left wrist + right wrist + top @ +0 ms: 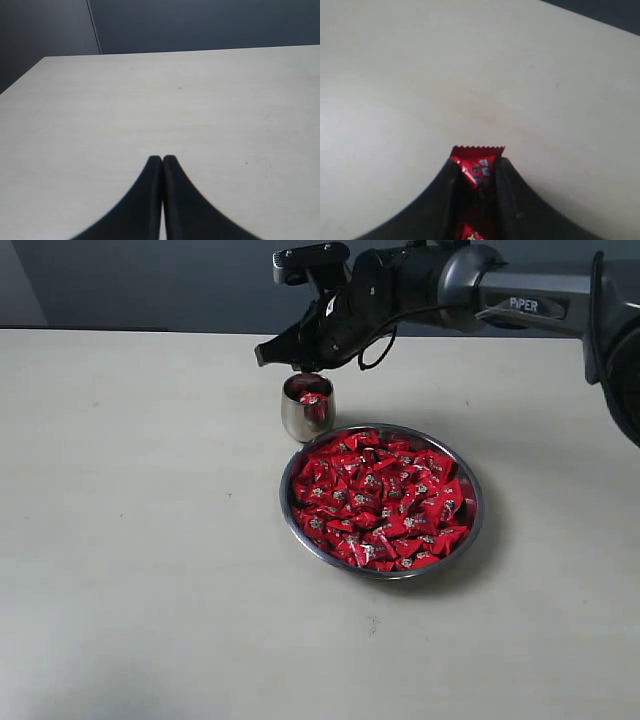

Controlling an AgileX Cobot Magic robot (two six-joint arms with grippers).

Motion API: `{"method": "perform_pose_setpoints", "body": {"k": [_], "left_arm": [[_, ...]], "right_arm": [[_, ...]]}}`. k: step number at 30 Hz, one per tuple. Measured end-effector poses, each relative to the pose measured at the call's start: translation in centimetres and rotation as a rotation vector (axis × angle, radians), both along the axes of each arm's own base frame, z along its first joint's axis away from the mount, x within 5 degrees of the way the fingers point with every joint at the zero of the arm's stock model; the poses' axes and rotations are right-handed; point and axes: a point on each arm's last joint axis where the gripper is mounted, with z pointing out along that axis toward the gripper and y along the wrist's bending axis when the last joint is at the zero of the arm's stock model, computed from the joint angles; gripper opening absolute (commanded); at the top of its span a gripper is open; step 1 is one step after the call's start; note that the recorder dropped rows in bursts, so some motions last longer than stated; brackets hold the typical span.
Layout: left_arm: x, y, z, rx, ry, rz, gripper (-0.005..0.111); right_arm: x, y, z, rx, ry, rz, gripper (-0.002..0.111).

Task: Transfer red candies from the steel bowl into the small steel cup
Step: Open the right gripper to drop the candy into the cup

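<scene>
Candies are heaped in the bowl, which lies below the right gripper and off to one side of it. The cup stands just beneath that gripper, as far as can be judged. One candy is pinched in its partly closed jaws, the crimped end projecting past the tips. A straight-down release seems called for. The left gripper is closed on nothing, with none of these things near it.

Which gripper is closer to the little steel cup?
Right. The right gripper, holding a red candy, hangs just above the small steel cup; the left gripper is elsewhere over table.
</scene>
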Motion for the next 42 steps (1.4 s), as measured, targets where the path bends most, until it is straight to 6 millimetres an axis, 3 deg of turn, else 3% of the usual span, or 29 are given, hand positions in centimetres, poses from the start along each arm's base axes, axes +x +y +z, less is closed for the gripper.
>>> {"method": "perform_pose_setpoints", "body": {"k": [13, 20, 22, 38, 42], "left_arm": [[0.0, 0.0, 0.0, 0.0, 0.0, 0.0, 0.0], [0.0, 0.0, 0.0, 0.0, 0.0, 0.0, 0.0], [0.0, 0.0, 0.0, 0.0, 0.0, 0.0, 0.0], [0.0, 0.0, 0.0, 0.0, 0.0, 0.0, 0.0], [0.0, 0.0, 0.0, 0.0, 0.0, 0.0, 0.0]], "right_arm": [[0.0, 0.0, -0.5, -0.003, 0.017, -0.003, 0.001], [-0.1, 0.0, -0.5, -0.002, 0.037, -0.006, 0.039], [-0.2, 0.0, -0.5, 0.0, 0.039, -0.006, 0.044], [-0.4, -0.1, -0.6, -0.014, 0.065, -0.002, 0.043], [-0.6, -0.2, 1.2, 0.001, 0.047, 0.0, 0.043]]}}
